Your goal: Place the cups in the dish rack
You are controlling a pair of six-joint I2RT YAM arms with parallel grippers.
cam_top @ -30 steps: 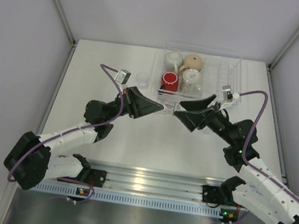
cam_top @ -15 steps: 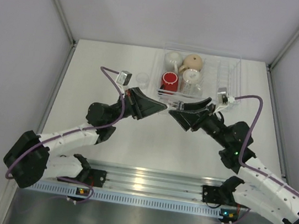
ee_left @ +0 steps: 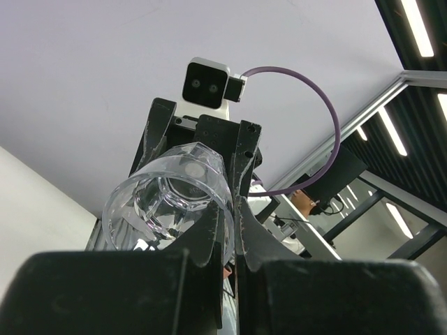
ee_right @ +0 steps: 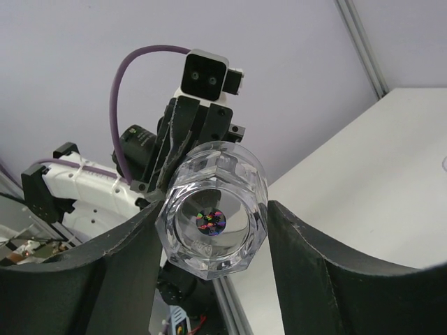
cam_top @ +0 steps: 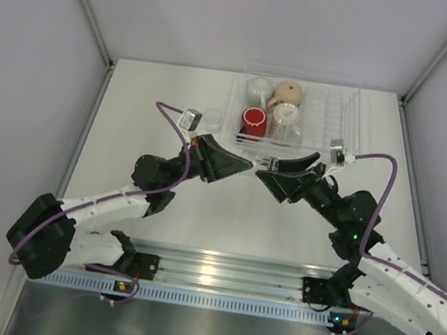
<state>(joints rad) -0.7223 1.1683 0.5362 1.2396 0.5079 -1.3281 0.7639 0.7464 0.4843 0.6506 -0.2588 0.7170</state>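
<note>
Both grippers meet above mid table point(cam_top: 159, 208), just near of the rack point(cam_top: 353, 111), with a glass point(ee_right: 213, 220) held in the air between them.

- Left gripper point(cam_top: 248, 164): narrow, pinching the glass wall at the rim. Glass mouth faces the left wrist cam.
- Right gripper point(cam_top: 267, 172): spread wide, one finger on each side of the glass body, base facing its cam. Fingers look to be touching both sides. Can't tell if it's actually clamping.
- Glass lies roughly horizontal, off the table.
- Rack at far right of centre. In its left part: white mug point(cam_top: 258, 85) far left, tan mug point(cam_top: 289, 93) beside it, red mug point(cam_top: 253, 122) near left, clear cup point(cam_top: 287, 122) to its right.
- Second glass point(cam_top: 211, 117) stands on the table just left of the rack.
</note>
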